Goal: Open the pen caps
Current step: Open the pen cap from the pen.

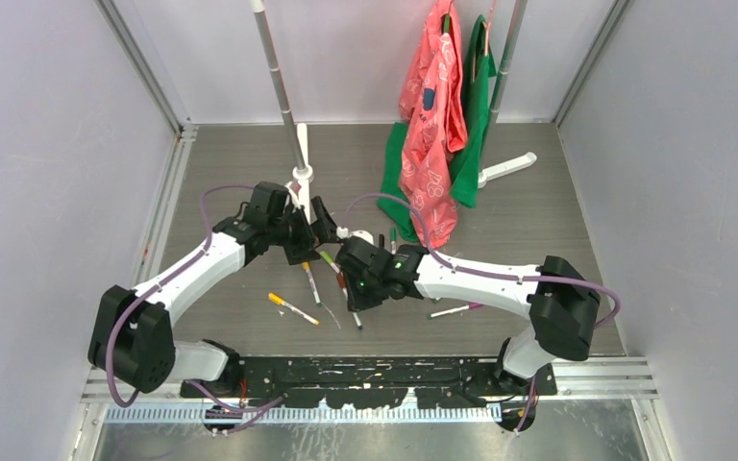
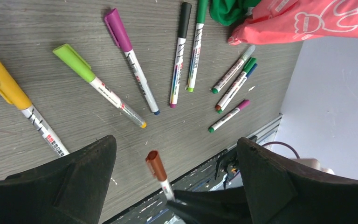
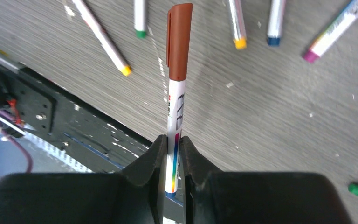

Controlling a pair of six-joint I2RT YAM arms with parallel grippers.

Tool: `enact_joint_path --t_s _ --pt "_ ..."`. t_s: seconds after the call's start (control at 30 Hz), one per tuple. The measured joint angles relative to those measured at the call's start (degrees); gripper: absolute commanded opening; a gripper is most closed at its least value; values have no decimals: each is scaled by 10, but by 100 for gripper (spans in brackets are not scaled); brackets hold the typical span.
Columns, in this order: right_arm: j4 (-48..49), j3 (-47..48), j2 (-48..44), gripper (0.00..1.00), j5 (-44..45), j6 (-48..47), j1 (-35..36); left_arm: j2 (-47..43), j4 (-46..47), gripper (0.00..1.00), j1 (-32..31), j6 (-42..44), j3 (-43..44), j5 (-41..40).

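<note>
Two grippers meet at the brown pen (image 3: pixel 176 93): the left gripper (image 2: pixel 175 140), jaws spread wide and empty, is still short of its capped end; the right gripper (image 3: pixel 172 142) pinches its barrel (image 3: pixel 174 122) near the opposite end.

Likely faults (judged, not seen): the slim barrel slides through that narrow pinch when the cap is tugged, or the left jaws close off-centre and lever the pen askew.

Materials: table (image 3: pixel 270 107), matte grey wood-grain, beneath the pen; fingers (image 2: pixel 74 186), broad black moulded wedges; barrel, glossy white printed cylinder; brown cap (image 3: pixel 179 42), stubby smooth plastic with a clip, seated on the pen, not yet off.
</note>
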Motion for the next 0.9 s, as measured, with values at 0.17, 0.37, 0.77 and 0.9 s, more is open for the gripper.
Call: enact_joint_path --t_s 0.17,0.37,0.77,0.9 --pt "19 41 8 1 0 -24 -1 7 7 100 0 -12 0 7" --pt "35 58 9 1 1 -40 -10 12 7 100 0 -17 -3 13" --pt "63 76 29 1 0 -45 -46 13 27 100 -1 -45 -21 53" --pt "67 84 33 1 -2 -47 -47 -2 71 100 -1 -72 -59 68"
